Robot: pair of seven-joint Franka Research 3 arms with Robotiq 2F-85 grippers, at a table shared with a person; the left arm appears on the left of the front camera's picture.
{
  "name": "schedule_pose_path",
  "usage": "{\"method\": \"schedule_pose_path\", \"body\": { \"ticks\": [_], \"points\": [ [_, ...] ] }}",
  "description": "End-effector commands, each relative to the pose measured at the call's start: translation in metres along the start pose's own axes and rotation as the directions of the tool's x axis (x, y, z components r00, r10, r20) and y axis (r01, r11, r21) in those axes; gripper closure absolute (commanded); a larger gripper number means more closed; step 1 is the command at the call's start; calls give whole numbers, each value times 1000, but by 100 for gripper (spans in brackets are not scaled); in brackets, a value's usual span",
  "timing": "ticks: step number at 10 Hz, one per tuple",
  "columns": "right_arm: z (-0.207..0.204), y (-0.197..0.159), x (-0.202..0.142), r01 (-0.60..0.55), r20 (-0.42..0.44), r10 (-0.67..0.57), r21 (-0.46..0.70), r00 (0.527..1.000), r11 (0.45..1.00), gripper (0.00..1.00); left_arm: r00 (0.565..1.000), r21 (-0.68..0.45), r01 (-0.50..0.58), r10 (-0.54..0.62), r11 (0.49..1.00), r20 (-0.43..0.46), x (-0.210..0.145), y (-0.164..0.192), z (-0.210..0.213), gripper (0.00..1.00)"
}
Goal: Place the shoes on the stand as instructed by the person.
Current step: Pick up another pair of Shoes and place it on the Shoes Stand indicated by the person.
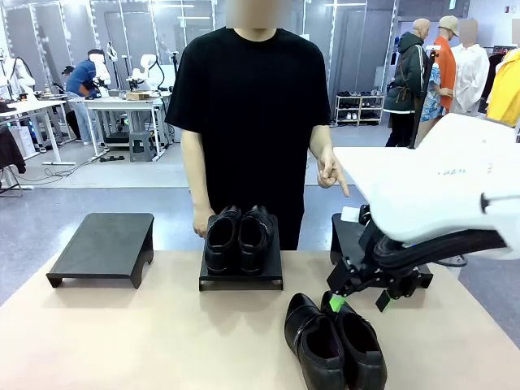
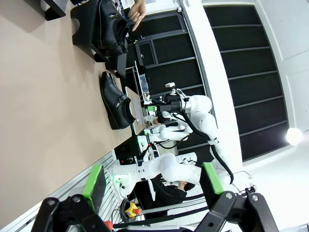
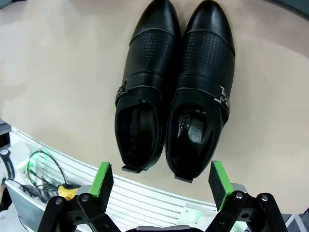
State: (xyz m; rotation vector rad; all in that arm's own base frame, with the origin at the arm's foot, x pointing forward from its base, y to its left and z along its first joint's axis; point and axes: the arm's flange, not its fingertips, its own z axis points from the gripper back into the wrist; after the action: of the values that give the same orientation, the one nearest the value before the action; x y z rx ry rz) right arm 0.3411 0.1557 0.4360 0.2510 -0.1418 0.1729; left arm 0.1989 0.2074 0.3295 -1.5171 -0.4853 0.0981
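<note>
— Look first at the loose pair of shoes [image 1: 333, 345]. Why lying just there?
— Resting flat on the table [image 1: 162, 341], side by side and touching, heels toward the robot. Not yet on any stand; probably waiting to be lifted.
— And the right claw [image 1: 361, 299]?
— Hanging just above the heels of that pair, spread wide, gripping nothing. From the wrist, notice the green pads [image 3: 103, 180], standing about as wide apart as the pair. Seems lined up to take both shoes together, though only a guess.
— And the left claw [image 2: 152, 182]?
— Spread wide as well, holding nothing, kept well apart from the shoes. Likely parked so as to leave room.
— Which stand to choose, then?
— Hard to say for sure. Notice the person's hand [image 1: 331, 172], one finger pointing downward, above the right stand [image 1: 343, 236]. Probably meant as the goal.
— What else around?
— Cannot use the middle stand [image 1: 241, 280]: occupied by the other pair of shoes [image 1: 238, 237], heels toward the robot. Could use the left stand [image 1: 101, 244], bare, but well apart from the loose pair.
— Anything standing in the way?
— Yes. Reaching the right stand means lifting over its near edge, close beside the loose pair. Also half hidden behind the right arm [image 1: 431, 187], so hard to judge its free surface. Better to mind the pointing hand above, too.
</note>
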Motion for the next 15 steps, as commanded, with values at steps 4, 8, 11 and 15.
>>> {"method": "schedule_pose_path", "body": {
  "ticks": [4, 8, 11, 15],
  "points": [
    [-47, 18, -5, 46, -25, -49, -105, 999, 993, 0, 1000, -12, 9, -9, 1000, 3, 0, -1, 1, 0],
    [-79, 21, -3, 22, -71, -33, -159, 997, 987, 0, 1000, -12, 9, -9, 1000, 3, 0, -1, 1, 0],
    [-100, 26, 2, 8, -97, -26, -179, 995, 984, 0, 1000, -12, 9, -9, 1000, 3, 0, -1, 1, 0],
    [-118, 28, -1, -11, -120, -17, -229, 993, 973, 60, 1000, -12, 9, -9, 1000, 3, 0, -1, 1, 0]
  ]
}}
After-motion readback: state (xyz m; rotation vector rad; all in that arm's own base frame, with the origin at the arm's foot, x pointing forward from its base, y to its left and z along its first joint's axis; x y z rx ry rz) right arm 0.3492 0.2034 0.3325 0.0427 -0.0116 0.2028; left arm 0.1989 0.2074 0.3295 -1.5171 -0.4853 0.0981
